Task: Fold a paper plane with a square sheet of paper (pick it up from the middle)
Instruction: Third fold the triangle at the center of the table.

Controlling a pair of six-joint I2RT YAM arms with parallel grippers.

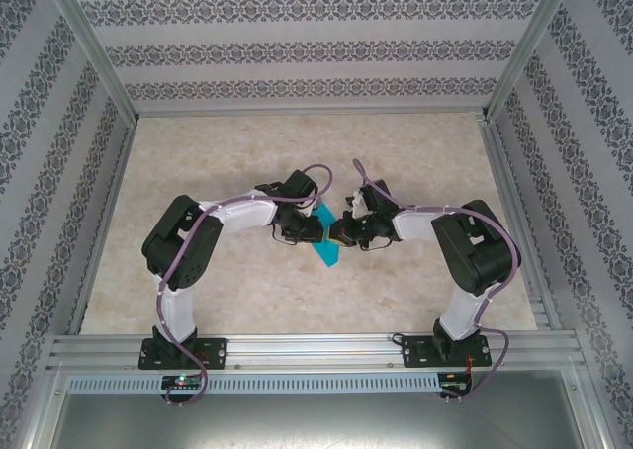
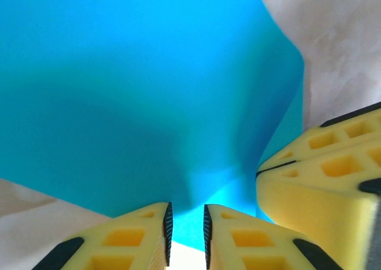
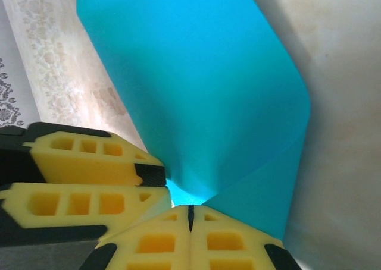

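One teal-blue sheet of paper (image 1: 327,251) hung over the middle of the desk (image 1: 247,152), between two sets of jaws set nose to nose. From above, the left jaws stood at the sheet's 9 o'clock and the right jaws at its 3 o'clock. A corner of the paper poked out toward 6 o'clock beneath them. There were two arms, the left arm (image 1: 232,217) and the right arm (image 1: 435,217), both bent inward from the near edge.

In the right wrist view, its own yellow fingers (image 3: 232,240) at 6 o'clock were clenched, the seam closed. The paper narrowed into that seam, so the right jaws were grasping the sheet. The left jaws sat at 8 o'clock, just beside that spot.

In the left wrist view, its own jaws at 6 o'clock stood a narrow gap apart, with the paper dipping between the black pads (image 2: 168,225). They were not pinching it. The right jaws lay at 4 o'clock, against the sheet's edge.

The overhead view gave both arms and the sheet's place, but the jaw gaps were too small to read there. The wrist views gave the gaps, and showed the paper bowed rather than flat.
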